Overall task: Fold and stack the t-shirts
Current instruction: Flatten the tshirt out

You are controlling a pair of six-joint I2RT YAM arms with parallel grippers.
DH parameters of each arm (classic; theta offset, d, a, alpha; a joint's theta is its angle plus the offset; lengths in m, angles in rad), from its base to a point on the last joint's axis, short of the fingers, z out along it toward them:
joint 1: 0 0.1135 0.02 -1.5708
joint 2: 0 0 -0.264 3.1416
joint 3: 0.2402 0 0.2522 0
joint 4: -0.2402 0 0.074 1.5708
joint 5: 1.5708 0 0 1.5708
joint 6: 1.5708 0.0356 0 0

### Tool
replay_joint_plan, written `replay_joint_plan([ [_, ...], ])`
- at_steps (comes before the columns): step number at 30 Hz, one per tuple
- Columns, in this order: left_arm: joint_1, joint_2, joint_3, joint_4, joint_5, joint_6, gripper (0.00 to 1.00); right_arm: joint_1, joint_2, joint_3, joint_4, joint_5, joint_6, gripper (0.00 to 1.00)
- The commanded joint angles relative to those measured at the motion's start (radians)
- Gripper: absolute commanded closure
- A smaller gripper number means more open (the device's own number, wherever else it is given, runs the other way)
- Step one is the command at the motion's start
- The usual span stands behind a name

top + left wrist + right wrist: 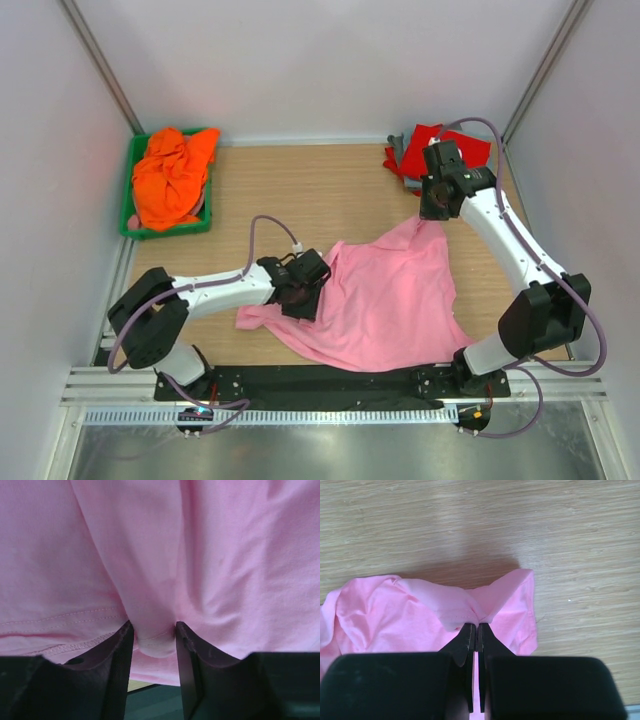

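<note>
**A:** From above, why is the pink t-shirt (390, 300) drawn out like that?

**B:** It lies rumpled on the counter (300, 190) between the two arms, and the right claw has a piece of it, while the left is still closing on another. The left claw (300, 298) is at its near-left edge, and the right claw (433, 211) raises a far corner into a peak. I'd judge they mean to spread it flat for the first fold.

**A:** And the count?

**B:** One pink. One orange t-shirt (172, 175) is heaped in the green bin (165, 233) at far left, probably waiting its turn. At far right is a pile of red and grey t-shirts (420, 138) — how many, I can't tell.

**A:** The left wrist view?

**B:** Pink fills it. A fold bulges between the two fingers (117, 655) and touches both, but it is not pinched yet, with the fingers still closing on the bunched cloth.

**A:** The right wrist?

**B:** The fingertips (466, 637) are pressed together on a nip of pink edge — the cloth tents up from bare wood.
</note>
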Motion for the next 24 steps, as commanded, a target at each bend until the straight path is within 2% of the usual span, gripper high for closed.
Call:
replay_joint_plan([
  [1,-0.01,0.015,-0.019,0.059,0.004,-0.032,0.67,-0.003,-0.037,0.001,0.026,-0.006,0.008,0.99],
  [3,-0.01,0.014,-0.016,0.056,0.004,-0.031,0.84,-0.003,-0.037,0.003,0.024,-0.008,0.008,0.99],
  [4,-0.01,0.0,-0.007,0.05,-0.002,-0.026,0.99,-0.003,-0.041,0.003,0.022,-0.006,0.007,0.99],
  [8,-0.012,-0.076,0.071,-0.056,-0.082,0.006,1.0,-0.001,-0.06,0.023,0.006,-0.005,0.007,0.99],
  [13,-0.016,-0.222,0.285,-0.351,-0.249,0.069,1.0,-0.003,-0.181,0.078,0.03,-0.122,-0.016,0.99],
  [14,-0.016,-0.253,0.318,-0.391,-0.271,0.084,1.0,-0.004,-0.255,0.079,0.05,-0.188,-0.021,0.99],
  [17,-0.029,-0.373,0.443,-0.49,-0.304,0.155,1.0,-0.004,-0.385,0.096,0.105,-0.256,-0.015,0.99],
  [21,-0.042,-0.515,0.609,-0.612,-0.375,0.221,1.0,-0.003,-0.651,0.121,0.183,-0.287,-0.022,0.99],
  [24,-0.042,-0.563,0.732,-0.682,-0.41,0.265,1.0,-0.003,-0.846,0.119,0.257,-0.295,-0.038,0.99],
])
